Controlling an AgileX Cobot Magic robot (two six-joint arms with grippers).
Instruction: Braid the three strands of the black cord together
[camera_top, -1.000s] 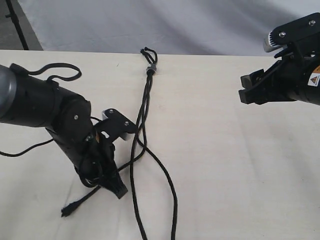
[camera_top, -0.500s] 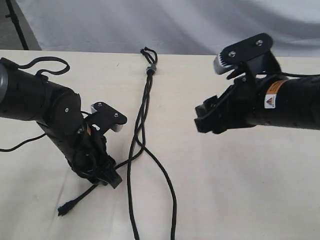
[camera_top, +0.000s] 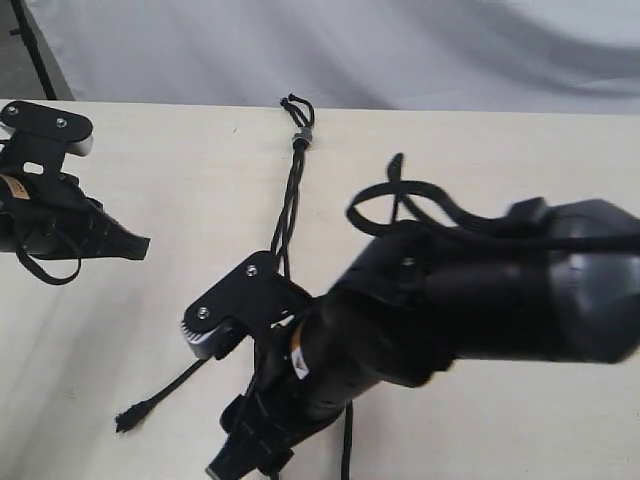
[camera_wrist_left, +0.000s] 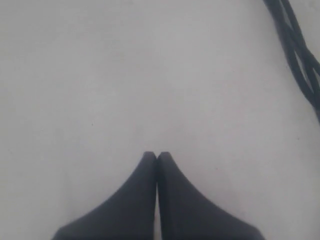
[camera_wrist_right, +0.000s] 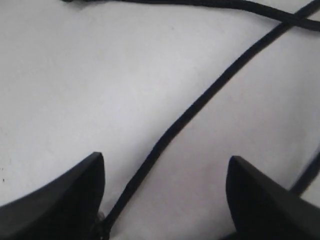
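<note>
The black cord (camera_top: 291, 190) lies on the pale table, bound near the far edge by a small grey band (camera_top: 303, 137) with short loops. Its twisted strands (camera_wrist_left: 296, 42) run toward me and go under my right arm. One strand ends in a knot (camera_top: 126, 421) at the front left. My right gripper (camera_top: 240, 462) reaches across the middle and hangs low over the strands. It is open in the right wrist view (camera_wrist_right: 165, 162), with one strand (camera_wrist_right: 170, 131) running between its fingers, untouched. My left gripper (camera_top: 140, 246) is at the far left, shut and empty (camera_wrist_left: 156, 155), apart from the cord.
The table (camera_top: 520, 150) ends at a far edge just behind the cord's loops, with a grey backdrop beyond. My right arm's thick cable loops (camera_top: 420, 195) rise above the arm's body. A second strand (camera_wrist_right: 210, 3) and a third strand (camera_wrist_right: 307, 175) lie near the right gripper.
My left arm has pulled back up and to the left, away from the knotted strand. My right arm has swung from the far right across the middle and down over the strands.
</note>
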